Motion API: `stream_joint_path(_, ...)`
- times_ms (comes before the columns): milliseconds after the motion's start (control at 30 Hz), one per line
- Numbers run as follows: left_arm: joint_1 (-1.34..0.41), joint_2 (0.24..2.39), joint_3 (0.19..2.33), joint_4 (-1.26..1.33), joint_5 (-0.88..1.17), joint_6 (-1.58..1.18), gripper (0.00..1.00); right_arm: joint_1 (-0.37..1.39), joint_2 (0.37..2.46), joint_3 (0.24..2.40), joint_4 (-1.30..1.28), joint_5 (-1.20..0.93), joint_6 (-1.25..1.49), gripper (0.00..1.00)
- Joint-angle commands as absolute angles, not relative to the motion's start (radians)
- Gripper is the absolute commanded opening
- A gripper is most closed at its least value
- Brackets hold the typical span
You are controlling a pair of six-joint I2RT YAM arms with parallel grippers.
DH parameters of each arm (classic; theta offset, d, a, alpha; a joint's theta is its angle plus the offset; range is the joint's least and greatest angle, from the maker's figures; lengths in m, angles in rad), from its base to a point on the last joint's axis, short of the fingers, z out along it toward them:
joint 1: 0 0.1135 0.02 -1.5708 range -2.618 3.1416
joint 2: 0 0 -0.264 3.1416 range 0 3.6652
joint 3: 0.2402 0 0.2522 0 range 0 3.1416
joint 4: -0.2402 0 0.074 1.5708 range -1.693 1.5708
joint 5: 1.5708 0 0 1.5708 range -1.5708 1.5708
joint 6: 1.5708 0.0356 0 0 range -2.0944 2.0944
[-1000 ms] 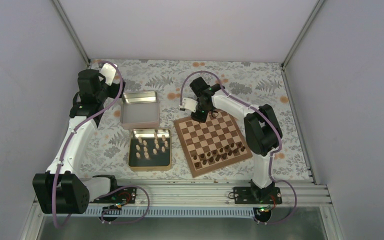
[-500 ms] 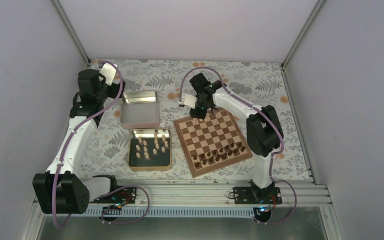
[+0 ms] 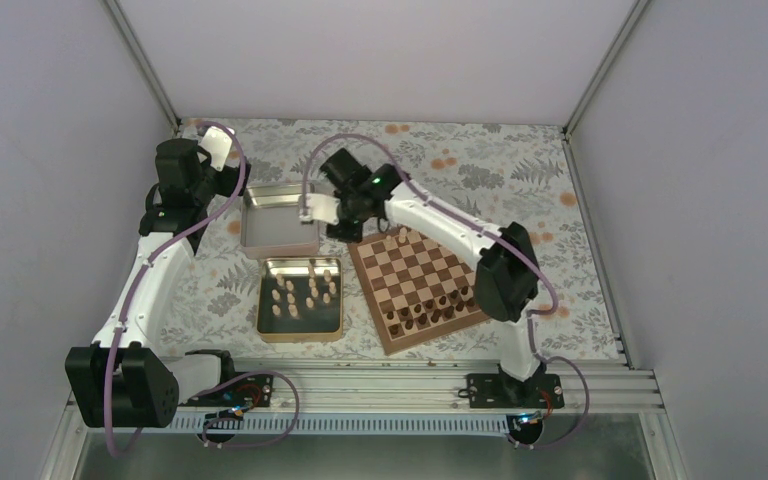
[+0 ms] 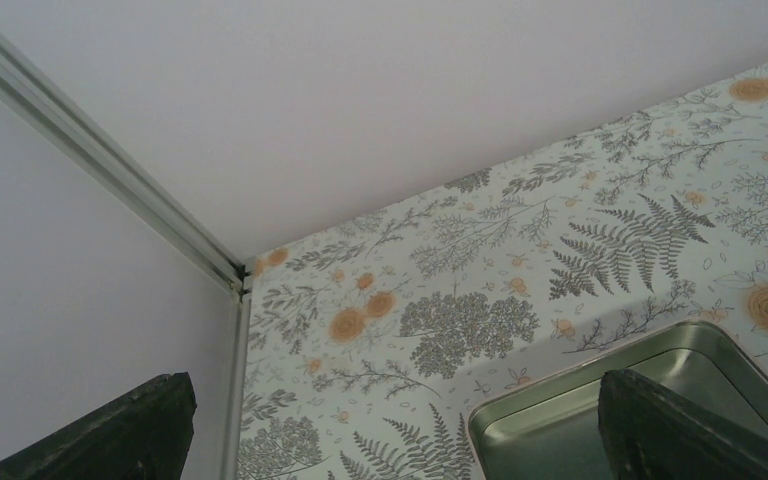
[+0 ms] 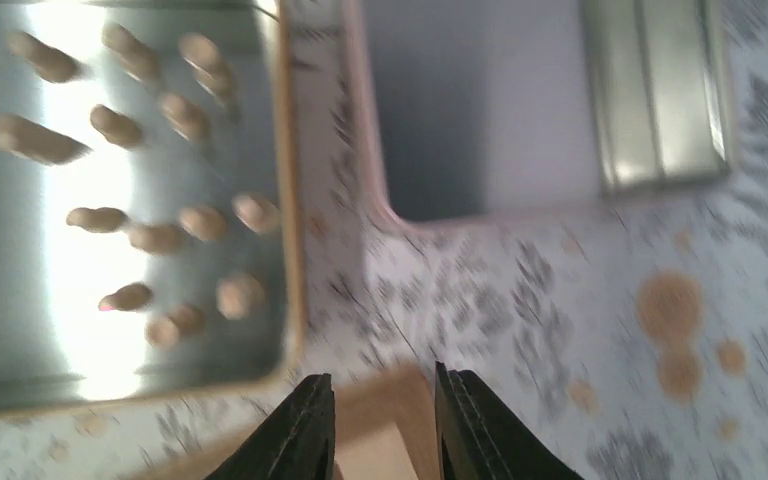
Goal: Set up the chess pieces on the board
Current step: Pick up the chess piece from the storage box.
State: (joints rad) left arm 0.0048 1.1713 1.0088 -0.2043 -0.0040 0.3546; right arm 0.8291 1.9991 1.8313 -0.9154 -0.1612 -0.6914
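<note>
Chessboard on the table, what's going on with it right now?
The right gripper, jaws slightly apart and empty, hovers over the board's far left corner, near the tin holding the pale chess pieces. The dark chessmen line the board's near rows. The left gripper hangs open by the empty tin, idle.

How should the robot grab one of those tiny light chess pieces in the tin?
Probably from straight above, pinching a pale piece across its slim body: the raised walls of the tin block sideways approaches, and neighbouring pieces sit close beside it.
</note>
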Motion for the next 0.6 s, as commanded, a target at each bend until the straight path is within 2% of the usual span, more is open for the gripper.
stream_joint_path(0, 0.012, 1.169, 1.016, -0.189, -0.019, 0.346, 1.00, 0.926, 2.092, 1.894, -0.957, -0.183, -0.676, 0.28)
stream_joint_path(233, 0.012, 1.169, 1.018, -0.192, -0.020, 0.342, 1.00, 0.979, 2.166, 1.875, -0.960, -0.147, -0.637, 0.27)
stream_joint_path(567, 0.012, 1.171, 1.022, -0.191, -0.017, 0.339, 1.00, 0.982, 2.140, 1.790, -0.930, -0.081, -0.600, 0.26)
